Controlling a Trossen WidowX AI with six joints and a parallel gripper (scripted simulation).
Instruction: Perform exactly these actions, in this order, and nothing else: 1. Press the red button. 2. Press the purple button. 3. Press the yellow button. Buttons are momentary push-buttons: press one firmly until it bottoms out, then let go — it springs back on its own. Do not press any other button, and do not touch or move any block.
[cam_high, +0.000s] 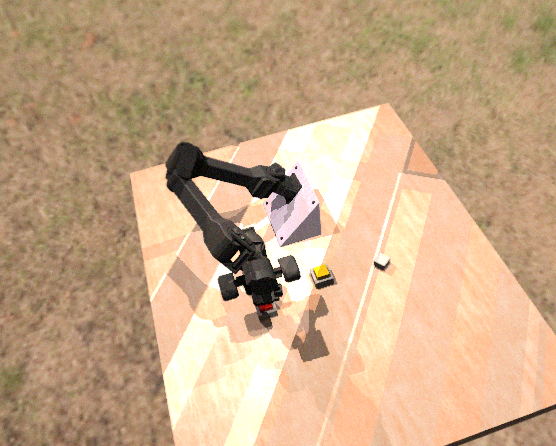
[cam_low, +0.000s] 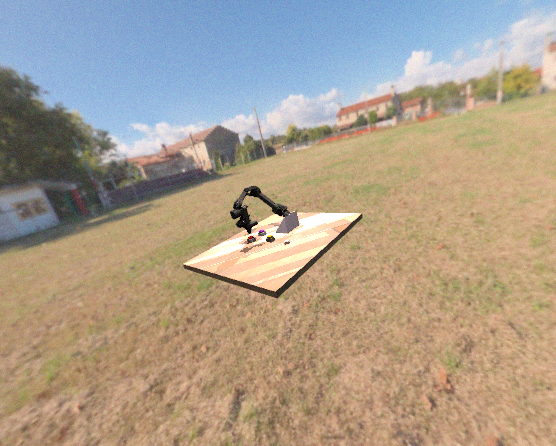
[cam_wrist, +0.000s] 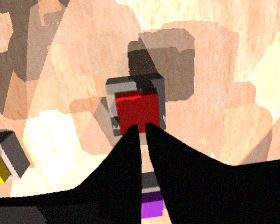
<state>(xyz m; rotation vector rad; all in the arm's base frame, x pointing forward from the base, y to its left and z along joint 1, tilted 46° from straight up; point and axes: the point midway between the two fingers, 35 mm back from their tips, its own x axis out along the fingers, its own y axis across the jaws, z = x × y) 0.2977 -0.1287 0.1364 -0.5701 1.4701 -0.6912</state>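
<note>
So the hand (cam_wrist: 140, 128) is pinched down to almost nothing, fingers nearly touching with just a sliver of daylight between them and nothing held, which makes a decent blunt poker. In the wrist view the tips sit right at the 6 o'clock edge of the red button (cam_wrist: 138, 111), seemingly just above or barely on it; can't tell if there's contact yet. From the top view the hand covers most of the red button (cam_high: 265, 307), only a strip of red peeking out. My read: this thing won't need grabbing at all. It's a rigid little cap in a grey housing, spring-loaded, so it should give under a straight downward push and pop back. I'd land the tips nearer the middle of the cap, since an edge hit might slip off onto the housing. The purple button (cam_wrist: 151, 208) shows between the fingers at 6 o'clock in the wrist view, the yellow button (cam_high: 321, 272) sits at about 2 o'clock from the red one on the worktop (cam_high: 425, 325), and a small white block (cam_high: 382, 260) lies further out the same way, well apart.
</note>
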